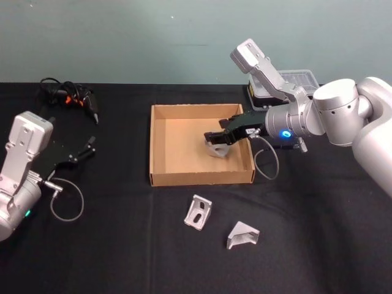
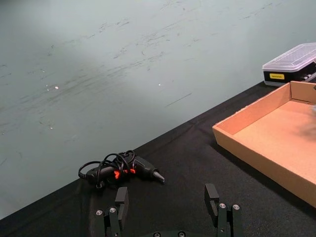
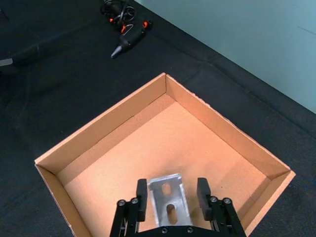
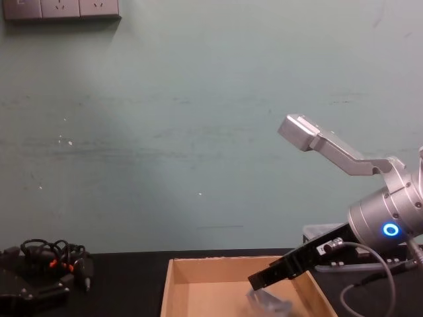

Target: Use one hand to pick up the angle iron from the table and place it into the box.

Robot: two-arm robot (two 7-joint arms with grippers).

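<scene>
Over the right side of the tan cardboard box (image 1: 152, 147) hangs my right gripper (image 1: 214, 138), open. A silver angle iron (image 1: 215, 149) sits just under its tips on the box floor. In the right wrist view that angle iron (image 3: 168, 202) lies between the black fingers (image 3: 141, 196) with a small gap on each side. The chest view puts the gripper (image 4: 254, 281) above the angle iron (image 4: 269, 304) inside the box (image 4: 168, 290). Two more angle irons (image 1: 199, 212) (image 1: 243, 234) lie on the black table (image 1: 122, 245) in front of the box. My left gripper (image 1: 86, 147) is parked open at the left.
A black glue gun with orange marks and a coiled cord (image 1: 76, 98) lies at the back left. A black case with a clear lid (image 1: 288, 82) stands behind the box on the right. Loose cables hang from both wrists.
</scene>
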